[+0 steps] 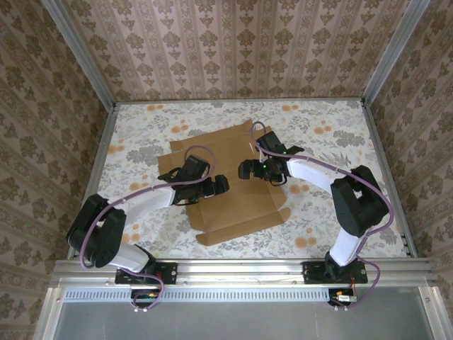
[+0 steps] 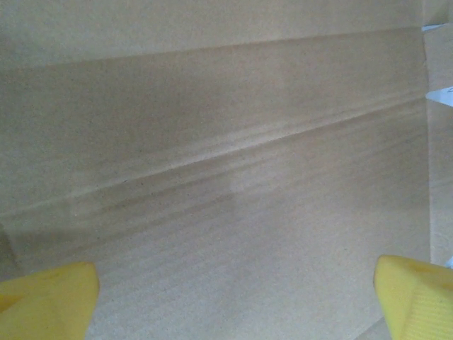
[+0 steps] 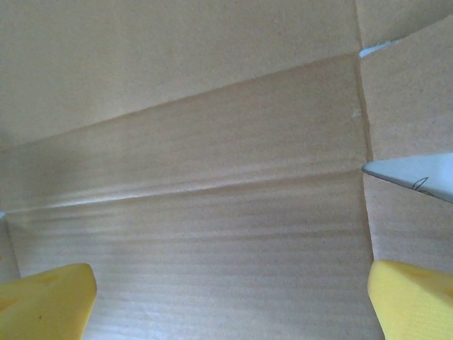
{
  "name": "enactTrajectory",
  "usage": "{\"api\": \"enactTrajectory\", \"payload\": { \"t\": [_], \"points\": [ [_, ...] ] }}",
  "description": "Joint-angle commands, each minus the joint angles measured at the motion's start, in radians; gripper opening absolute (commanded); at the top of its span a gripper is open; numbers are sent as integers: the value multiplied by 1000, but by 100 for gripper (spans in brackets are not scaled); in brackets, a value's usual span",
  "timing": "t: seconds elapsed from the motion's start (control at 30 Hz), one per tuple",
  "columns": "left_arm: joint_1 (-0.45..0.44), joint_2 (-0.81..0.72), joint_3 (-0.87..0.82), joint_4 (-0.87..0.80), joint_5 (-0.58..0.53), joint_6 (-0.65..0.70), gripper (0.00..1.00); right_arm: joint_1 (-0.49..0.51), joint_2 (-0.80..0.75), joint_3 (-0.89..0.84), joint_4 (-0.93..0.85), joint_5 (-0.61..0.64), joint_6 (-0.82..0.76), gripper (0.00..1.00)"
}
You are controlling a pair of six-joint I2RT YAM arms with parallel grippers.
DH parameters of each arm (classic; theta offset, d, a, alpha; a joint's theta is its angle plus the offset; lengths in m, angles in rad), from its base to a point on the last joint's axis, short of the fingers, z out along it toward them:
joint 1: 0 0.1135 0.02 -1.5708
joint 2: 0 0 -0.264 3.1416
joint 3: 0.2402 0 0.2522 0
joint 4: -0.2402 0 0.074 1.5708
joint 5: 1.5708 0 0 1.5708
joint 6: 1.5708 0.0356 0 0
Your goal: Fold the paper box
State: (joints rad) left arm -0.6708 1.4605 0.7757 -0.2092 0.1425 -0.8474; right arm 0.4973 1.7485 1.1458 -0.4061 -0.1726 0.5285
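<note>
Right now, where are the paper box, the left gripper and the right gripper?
paper box (image 1: 237, 209), top external view, bare near panel.
left gripper (image 2: 232, 301), left wrist view, midway between its open yellow fingertips.
right gripper (image 3: 230, 301), right wrist view, midway between its open yellow fingertips.

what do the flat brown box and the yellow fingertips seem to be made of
The paper box looks like plain brown corrugated cardboard, matte and unprinted; faint parallel ribbing and pressed crease lines show up close. The fingertips are yellow and matte, probably rubber or soft plastic; one shows a fine ribbed texture, but the exact material stays uncertain.
</note>
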Motion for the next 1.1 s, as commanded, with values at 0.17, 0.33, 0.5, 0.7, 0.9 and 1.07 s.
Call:
{"api": "enactTrajectory", "payload": {
  "t": [0.17,0.33,0.5,0.7,0.9,1.07],
  "points": [
    [-19,53,14,14,9,19,100,-2,11,-74,-22,30,0,100],
    [-33,39,10,19,6,22,100,-3,-66,-208,-7,62,32,100],
    [-29,-12,-4,47,34,32,100,0,-180,-353,4,82,69,100],
    [7,-132,-29,54,48,85,100,17,-343,-499,-53,134,103,100],
    [94,-213,-1,-28,105,187,100,35,-520,-593,-77,136,144,100],
    [166,-282,-22,-48,91,275,100,59,-693,-597,3,108,126,100]
  ]
}}
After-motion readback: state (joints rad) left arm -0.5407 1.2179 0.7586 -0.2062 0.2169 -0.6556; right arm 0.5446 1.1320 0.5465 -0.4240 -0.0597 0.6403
